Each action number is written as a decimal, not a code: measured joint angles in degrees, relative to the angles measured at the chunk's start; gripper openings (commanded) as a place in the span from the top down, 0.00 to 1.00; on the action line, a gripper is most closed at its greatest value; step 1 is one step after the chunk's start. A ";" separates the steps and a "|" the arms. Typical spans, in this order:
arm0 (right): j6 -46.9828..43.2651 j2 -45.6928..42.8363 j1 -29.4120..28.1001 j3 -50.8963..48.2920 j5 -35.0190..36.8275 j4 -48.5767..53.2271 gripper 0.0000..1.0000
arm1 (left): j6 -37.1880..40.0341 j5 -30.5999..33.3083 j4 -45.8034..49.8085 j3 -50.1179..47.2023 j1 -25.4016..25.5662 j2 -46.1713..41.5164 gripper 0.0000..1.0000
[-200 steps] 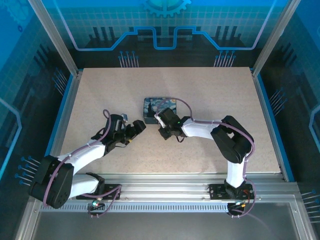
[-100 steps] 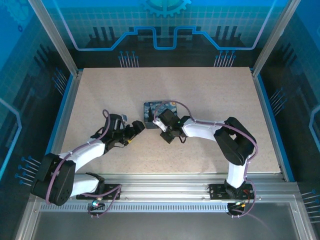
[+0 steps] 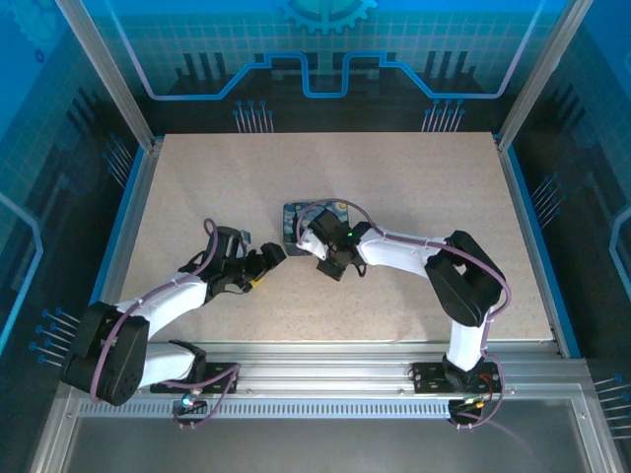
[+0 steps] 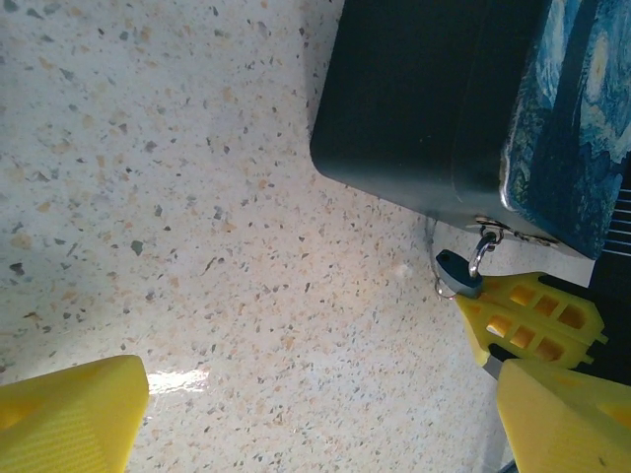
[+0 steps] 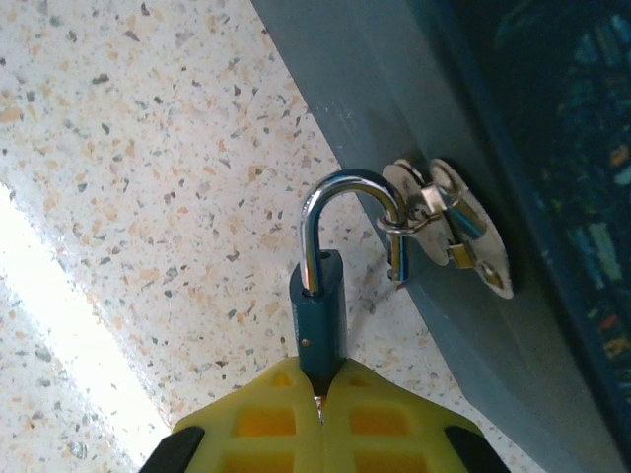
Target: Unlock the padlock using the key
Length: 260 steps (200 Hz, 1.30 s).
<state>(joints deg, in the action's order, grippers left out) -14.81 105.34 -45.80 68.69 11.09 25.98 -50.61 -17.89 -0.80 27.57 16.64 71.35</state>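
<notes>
Tabletop: pale speckled table (image 3: pixel 414 177), flat and hard.
Box: dark blue swirl-painted rectangular tin box (image 4: pixel 424 99), mid-table. I judge it light enough to skid if I tug.
Right gripper (image 5: pixel 317 399): yellow fingers pinched onto the lock body from the near side.
Left gripper (image 3: pixel 270 258): spread wide and empty, just left of the box.
Padlock (image 5: pixel 317 296): tiny teal body with a steel shackle, hanging from the silver hasp (image 5: pixel 463 236) on the box's near face. It looks rigid, slick and free to swing, so the body is the best hold.
Key: thin dark metal. I cannot pick it out.

Robot lab cell: aluminium frame (image 3: pixel 325 367), blue printed walls (image 3: pixel 325 49), speckled table (image 3: pixel 414 177).
</notes>
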 measured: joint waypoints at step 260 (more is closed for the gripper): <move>-16.96 -0.98 -4.52 0.28 0.42 -1.60 1.00 | -0.02 -1.03 1.60 1.20 -0.22 -0.52 0.08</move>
<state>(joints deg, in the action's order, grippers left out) -31.77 104.36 -50.33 68.97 11.51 24.38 -50.63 -18.92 0.80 28.77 16.43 70.83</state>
